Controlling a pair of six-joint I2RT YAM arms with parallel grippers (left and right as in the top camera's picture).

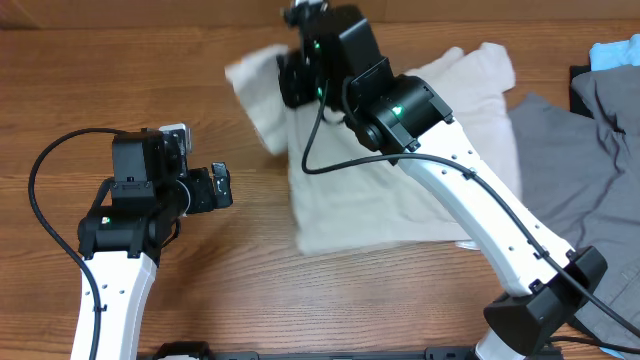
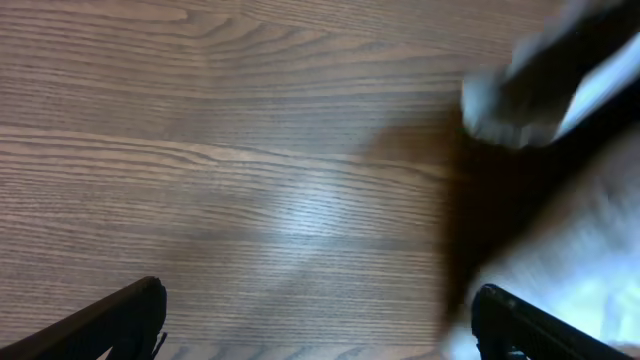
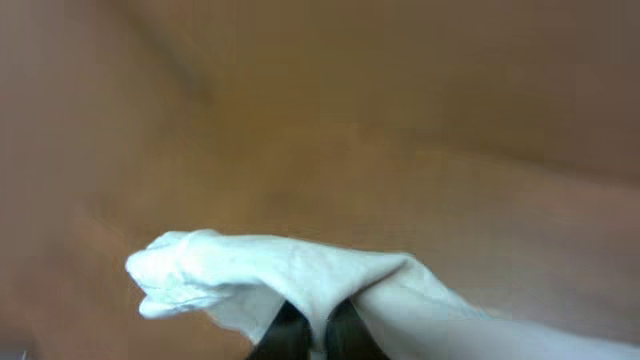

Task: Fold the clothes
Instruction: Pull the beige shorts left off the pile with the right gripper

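Left arm (image 1: 115, 290): rises from the lower left, wrist turned right. The left gripper (image 1: 226, 187) hangs over bare table (image 1: 100, 80), fingers (image 2: 120, 318) spread wide, holding nothing.

Right arm (image 1: 480, 215): reaches diagonally from the lower right to top centre. The right gripper (image 1: 293, 82) has its fingers (image 3: 285, 335) drawn narrow, pinching a fold of the shorts (image 1: 380, 200).

Shorts: cream, creased, lying at upper centre, one flap pulled toward the upper left.

Right edge: a grey garment (image 1: 570, 170). Far corner: a light blue garment (image 1: 612, 52).
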